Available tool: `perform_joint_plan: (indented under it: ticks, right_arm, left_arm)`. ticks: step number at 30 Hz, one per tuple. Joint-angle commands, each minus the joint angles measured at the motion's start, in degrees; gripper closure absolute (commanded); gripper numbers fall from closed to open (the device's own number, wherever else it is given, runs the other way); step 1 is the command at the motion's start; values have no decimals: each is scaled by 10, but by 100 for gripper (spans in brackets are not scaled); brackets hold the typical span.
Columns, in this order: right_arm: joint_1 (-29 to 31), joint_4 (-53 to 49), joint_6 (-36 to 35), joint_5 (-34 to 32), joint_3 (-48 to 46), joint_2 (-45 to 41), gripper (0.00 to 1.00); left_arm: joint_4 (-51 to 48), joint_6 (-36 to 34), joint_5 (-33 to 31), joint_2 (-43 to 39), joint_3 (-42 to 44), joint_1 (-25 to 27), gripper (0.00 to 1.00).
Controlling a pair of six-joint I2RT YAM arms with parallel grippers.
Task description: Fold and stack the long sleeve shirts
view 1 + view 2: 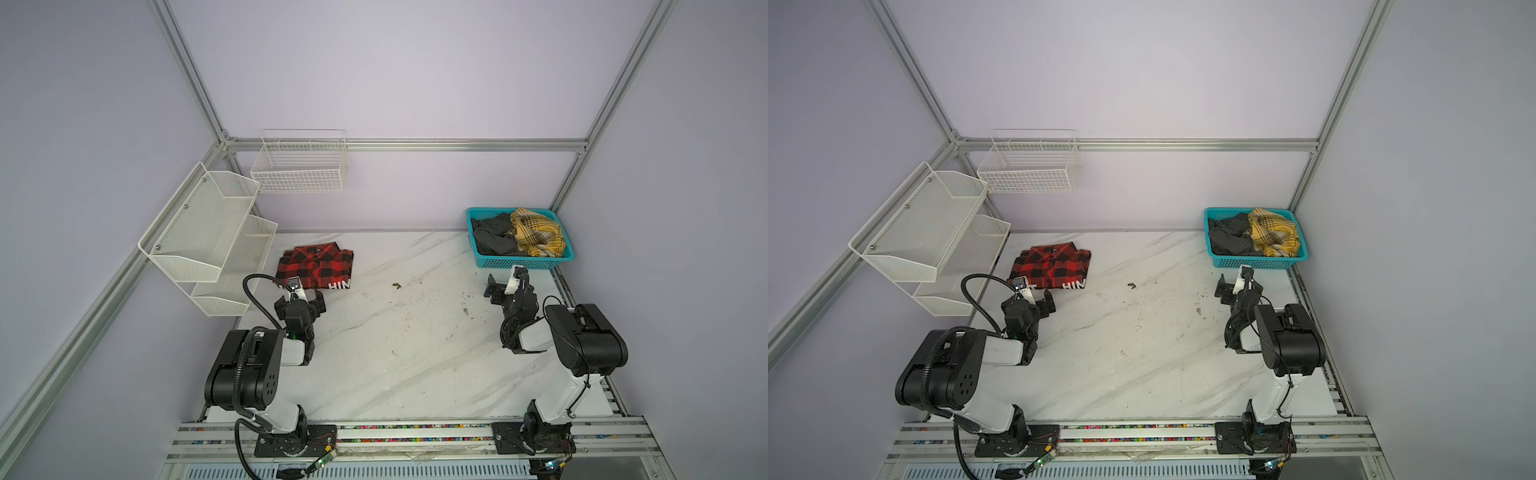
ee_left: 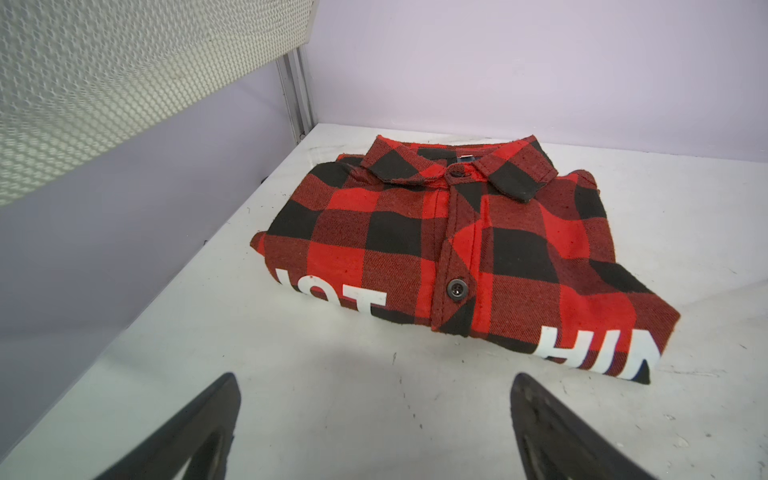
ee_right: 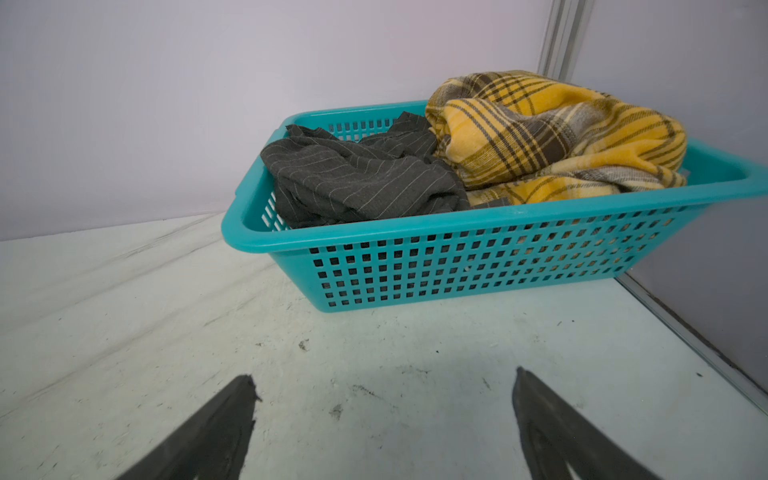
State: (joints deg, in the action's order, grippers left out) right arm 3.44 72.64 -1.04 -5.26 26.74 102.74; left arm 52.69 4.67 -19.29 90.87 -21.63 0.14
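Left gripper [image 1: 300, 297] is spread wide and empty, just short of the folded red-and-black flannel shirt [image 1: 318, 266] at the far left of the table [image 1: 415, 332] in both top views. Right gripper [image 1: 505, 286] gapes empty too, near the teal basket [image 1: 523, 262]. Left wrist: shirt lies flat, collar buttoned. Right wrist: basket holds a grey pinstriped garment [image 3: 353, 178] and a yellow plaid garment [image 3: 561, 133].

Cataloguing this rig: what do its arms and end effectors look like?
The left arm and right arm have black joint housings and white link covers. A ribbed black hose loops along the left; thin black cables follow the right. The left end effector and right end effector have black tapering fingers.
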Motion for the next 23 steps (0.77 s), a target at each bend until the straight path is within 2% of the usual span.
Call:
perform_joint_plan:
  ticks: [1, 23]
  right_arm:
    - [3, 29, -18, 3, 2, -9, 3]
    - [6, 26, -21, 6, 3, -9, 3]
  left_arm:
    - [33, -15, -1, -9, 9, 4, 0]
    - [27, -18, 1, -9, 6, 4, 0]
